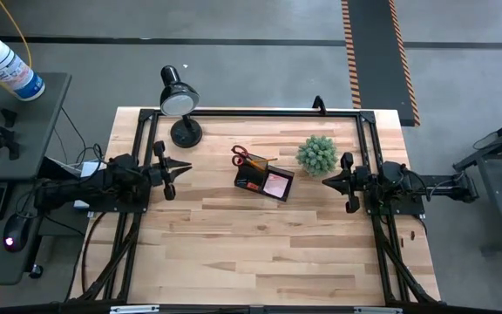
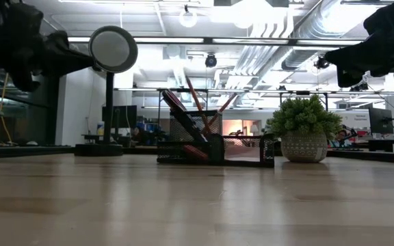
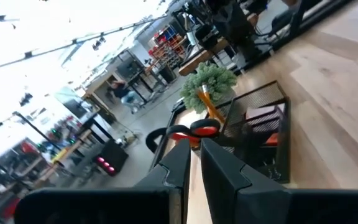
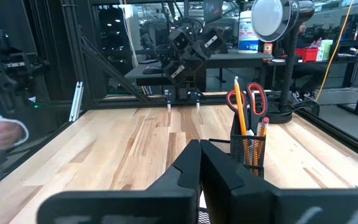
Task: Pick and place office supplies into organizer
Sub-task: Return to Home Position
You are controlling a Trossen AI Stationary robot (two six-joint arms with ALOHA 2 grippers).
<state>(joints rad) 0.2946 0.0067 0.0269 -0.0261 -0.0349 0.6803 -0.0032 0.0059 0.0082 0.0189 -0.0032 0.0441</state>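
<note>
The black mesh organizer [image 1: 253, 181] stands at the table's middle. In its taller section the red-handled scissors [image 1: 249, 159] stand upright, handles up, beside orange pencils [image 4: 241, 118]. A pink sticky-note pad [image 1: 277, 185] lies in its low tray. My left gripper [image 1: 181, 170] hovers level at the table's left, shut and holding nothing, pointing toward the organizer. My right gripper [image 1: 328, 181] hovers level at the right, shut and holding nothing, also facing the organizer. No loose supplies show on the tabletop.
A green spiky plant [image 1: 317, 154] in a pot stands just right of the organizer. A black desk lamp [image 1: 179, 100] stands at the far left corner. Bare wood lies across the table's near half [image 1: 260, 253]. Black frame rails [image 1: 251, 112] edge the table.
</note>
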